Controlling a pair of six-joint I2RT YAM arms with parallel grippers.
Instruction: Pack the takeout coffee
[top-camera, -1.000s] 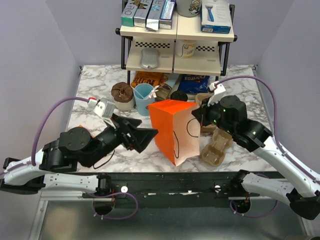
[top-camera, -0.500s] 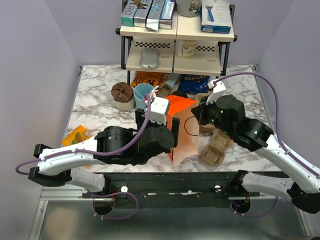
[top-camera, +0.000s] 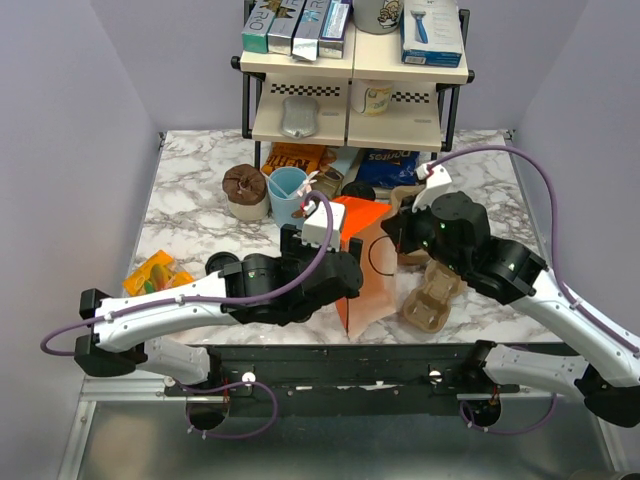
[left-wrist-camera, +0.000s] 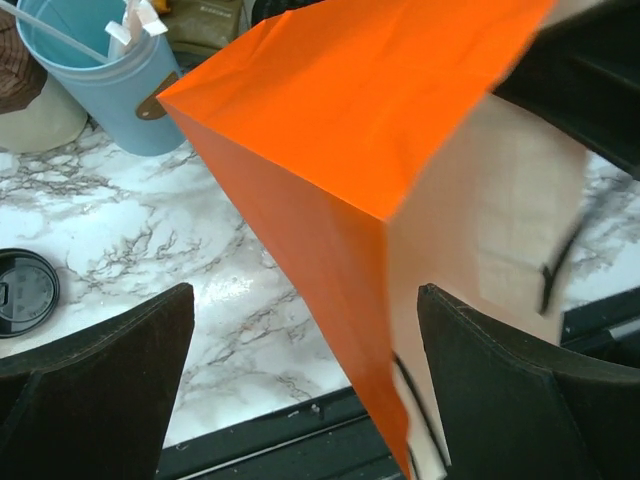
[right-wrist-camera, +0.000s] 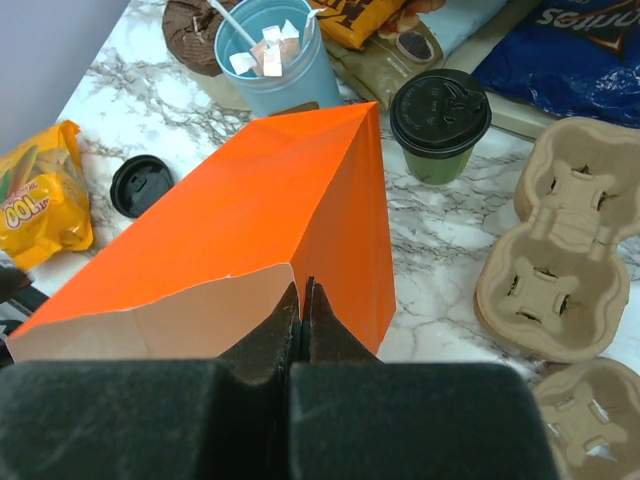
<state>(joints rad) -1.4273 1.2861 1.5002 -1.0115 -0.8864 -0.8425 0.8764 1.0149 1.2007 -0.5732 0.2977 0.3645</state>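
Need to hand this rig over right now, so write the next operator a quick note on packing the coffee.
Left gripper: open, straddling a corner of the orange bag, not gripping it.
Right gripper: shut on the bag's rim.
Coffee cup: upright on the table beyond the bag, lid on, untouched.
Done: bag is held.
Left: get the cup into the bag.

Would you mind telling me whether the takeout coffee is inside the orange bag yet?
Not yet: the takeout coffee stands upright and lidded on the table, beyond the orange bag, outside it.
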